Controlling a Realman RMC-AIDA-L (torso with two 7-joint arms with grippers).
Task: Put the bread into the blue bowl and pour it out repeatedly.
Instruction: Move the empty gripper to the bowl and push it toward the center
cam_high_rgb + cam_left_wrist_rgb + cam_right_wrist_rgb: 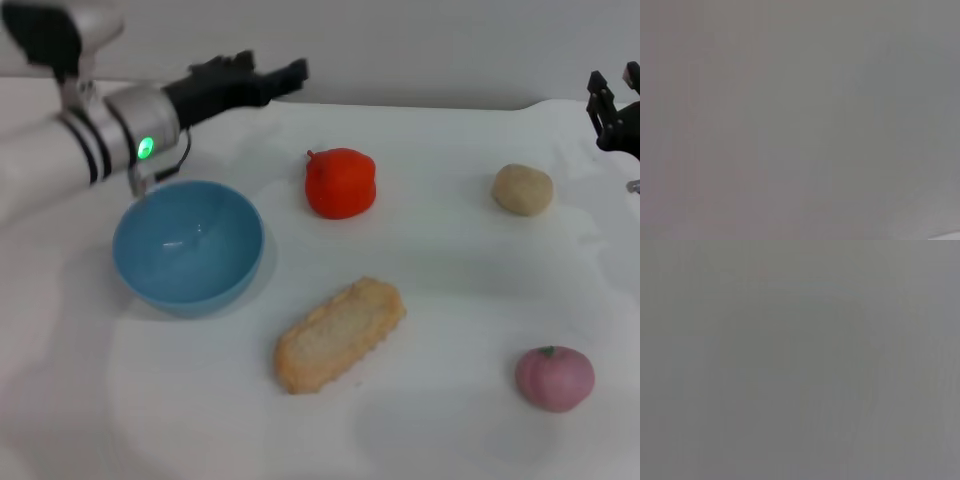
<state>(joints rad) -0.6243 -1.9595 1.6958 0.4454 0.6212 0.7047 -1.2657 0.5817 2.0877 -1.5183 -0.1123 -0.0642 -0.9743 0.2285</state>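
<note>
Long flat tan crumbly oval bread loaf [339,334] lies bare on the white table [200,420], just beside the round light-blue plastic bowl [188,245], which is empty, so as far as visible no put-in is done and both loading and pouring remain. Left gripper [285,73] hangs above the table behind the bowl, holding nothing; it's spread wide open. Right gripper [612,108] sits at the far right edge, well apart from the bread, partly open; nearby are a red pepper-like toy [340,182], beige round lump [522,189] and pink round fruit [554,377].
</note>
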